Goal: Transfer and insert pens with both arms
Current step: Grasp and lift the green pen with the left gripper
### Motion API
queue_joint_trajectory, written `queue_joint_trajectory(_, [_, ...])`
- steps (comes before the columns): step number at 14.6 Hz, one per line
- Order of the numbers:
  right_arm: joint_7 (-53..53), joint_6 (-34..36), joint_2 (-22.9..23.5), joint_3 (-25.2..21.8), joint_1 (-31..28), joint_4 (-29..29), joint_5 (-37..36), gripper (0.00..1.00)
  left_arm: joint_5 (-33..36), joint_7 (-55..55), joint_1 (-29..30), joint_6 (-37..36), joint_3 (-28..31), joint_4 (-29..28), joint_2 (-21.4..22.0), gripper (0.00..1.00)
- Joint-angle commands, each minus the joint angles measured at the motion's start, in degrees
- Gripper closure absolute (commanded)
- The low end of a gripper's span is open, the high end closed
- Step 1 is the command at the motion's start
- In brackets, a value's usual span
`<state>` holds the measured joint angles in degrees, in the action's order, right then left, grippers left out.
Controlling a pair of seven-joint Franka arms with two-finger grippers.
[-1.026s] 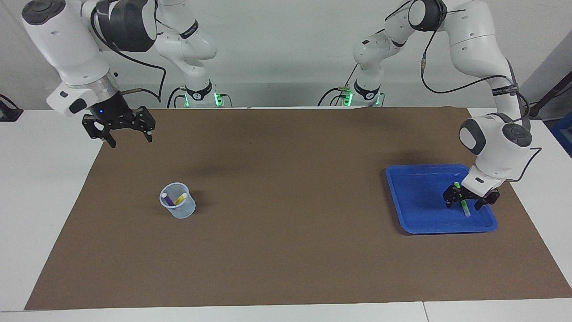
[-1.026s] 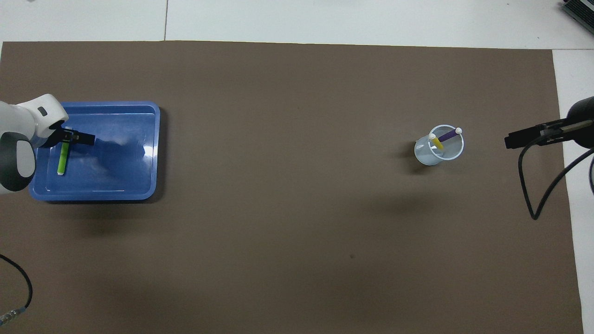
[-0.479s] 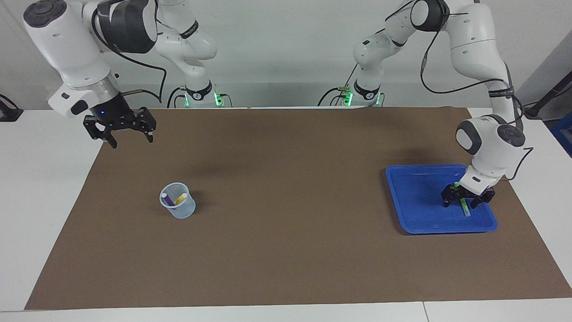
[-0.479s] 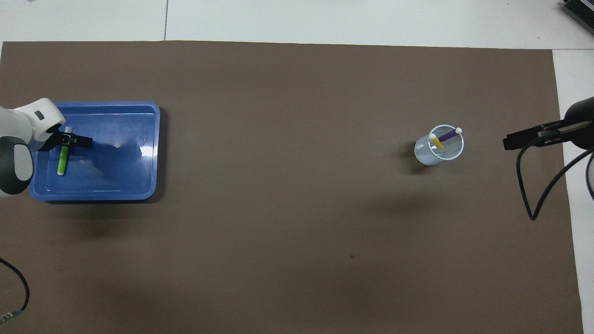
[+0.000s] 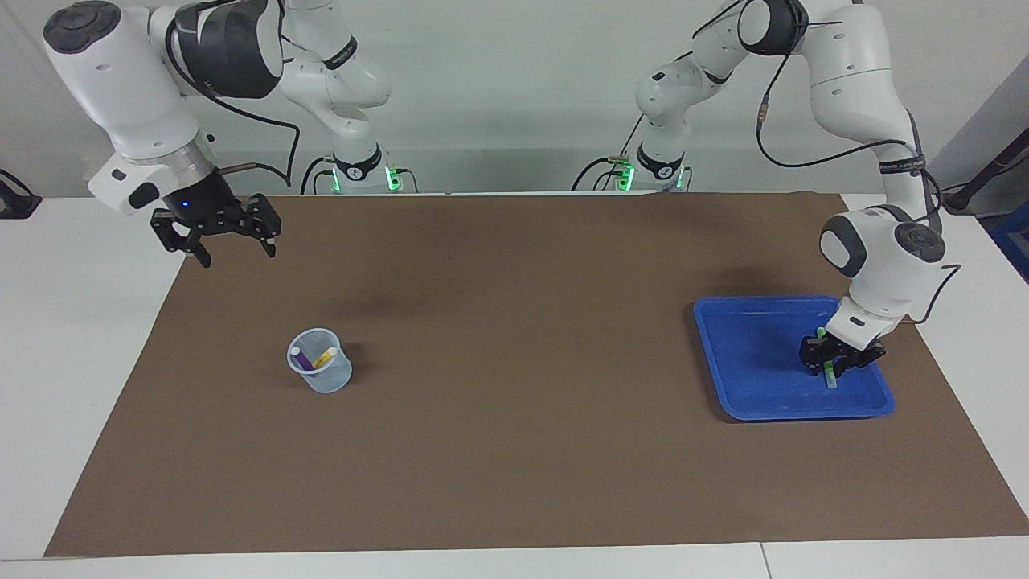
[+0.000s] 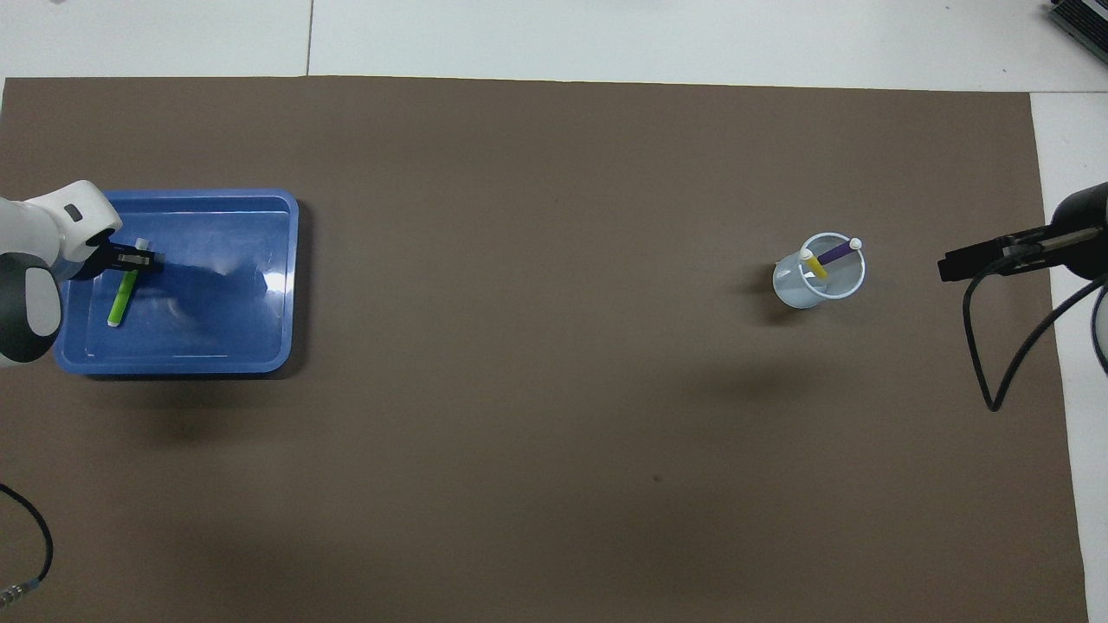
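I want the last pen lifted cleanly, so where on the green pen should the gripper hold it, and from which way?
Grip the green pen around its barrel near the pale end, coming straight down from above. It lies flat in the blue tray, so only its sides are free. The left gripper is closing across it there.

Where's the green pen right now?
The green pen lies in the blue tray at the left arm's end of the table, with the left gripper closing on it down in the tray.
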<state>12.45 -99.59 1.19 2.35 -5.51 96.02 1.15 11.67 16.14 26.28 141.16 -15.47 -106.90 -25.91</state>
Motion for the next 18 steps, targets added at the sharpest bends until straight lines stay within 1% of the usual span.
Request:
queue_joint_trajectory(1, [-0.7,-1.2,-1.6,0.4,-0.5,2.3,-0.5,0.0,1.0,-0.3,-0.1,-0.9,0.1,-0.7,0.2,0.97])
queue_joint_trajectory(2, [-0.8,-1.2,-1.6,0.4,-0.4,2.3,-0.5,0.0,1.0,-0.3,-0.1,-0.9,0.1,-0.7,0.2,1.0])
queue_joint_trajectory(5, [-0.6,-1.2,-1.6,0.4,-0.2,2.3,-0.5,0.0,1.0,-0.4,-0.4,-2.5,0.1,0.4,0.2,1.0])
queue_joint_trajectory(9, [-0.7,-1.1,-1.7,0.4,0.2,2.4,-0.5,0.0,0.5,-2.1,-2.5,-13.7,0.0,9.1,-0.5,1.0])
queue_joint_trajectory(11, [-0.6,-1.1,-1.7,0.4,0.2,2.4,-0.5,0.0,-2.3,-4.5,-4.6,-18.4,0.0,13.1,-0.5,1.0])
queue_joint_trajectory(13, [-0.6,-1.1,-1.7,0.4,0.2,2.4,-0.5,0.0,-4.8,-10.0,-7.1,-21.4,0.0,15.3,-0.3,1.0])
queue_joint_trajectory(14, [-0.5,-1.1,-1.7,0.4,0.2,2.4,-0.5,0.0,-5.3,-14.2,-7.8,-21.5,-0.2,15.8,0.1,1.0])
queue_joint_trajectory(18, [-0.7,-0.9,-2.2,0.5,0.1,3.4,0.5,0.0,-10.5,-30.3,-10.8,-23.0,-0.6,15.5,2.4,1.0])
